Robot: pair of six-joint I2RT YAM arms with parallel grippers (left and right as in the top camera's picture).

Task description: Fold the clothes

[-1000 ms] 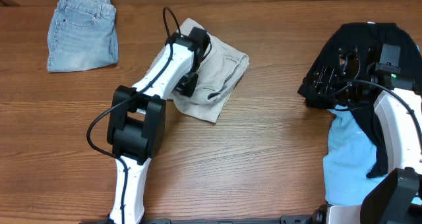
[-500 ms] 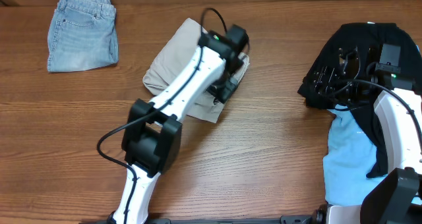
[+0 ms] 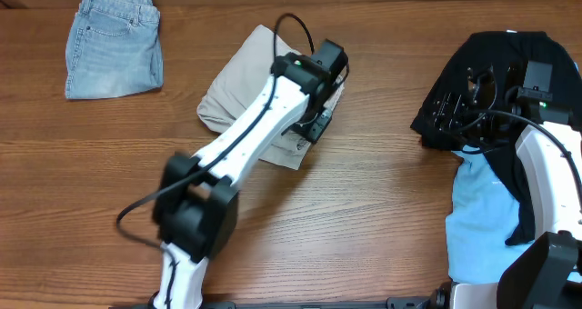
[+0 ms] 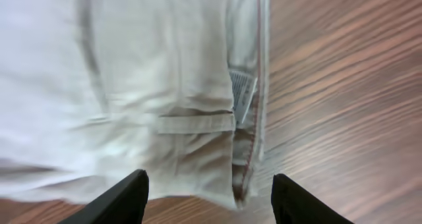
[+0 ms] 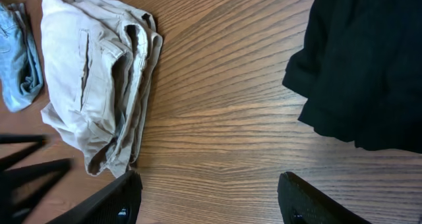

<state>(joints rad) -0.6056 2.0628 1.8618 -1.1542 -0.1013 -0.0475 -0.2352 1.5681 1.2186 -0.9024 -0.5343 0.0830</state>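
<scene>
The pale beige shorts [image 3: 238, 89] lie folded in the middle of the table. My left gripper [image 3: 316, 124] is open and empty, just above their right edge. The left wrist view shows the waistband, a belt loop and a label [image 4: 198, 123] between and beyond the open fingers [image 4: 210, 204]. My right gripper [image 3: 453, 109] is open and empty at the left edge of the black garment [image 3: 496, 50]. The right wrist view shows the beige shorts [image 5: 92, 72] far left, the black garment [image 5: 369, 59] upper right and bare wood between the fingers [image 5: 211, 201].
Folded pale-blue denim shorts [image 3: 114, 44] lie at the back left and also show in the right wrist view [image 5: 16, 59]. A light-blue cloth [image 3: 482, 209] lies at the right under the right arm. The table top is brown wood [image 3: 364, 218].
My left arm has swung from the left part of the beige shorts to their right edge, uncovering the left part. The right arm has not moved.
</scene>
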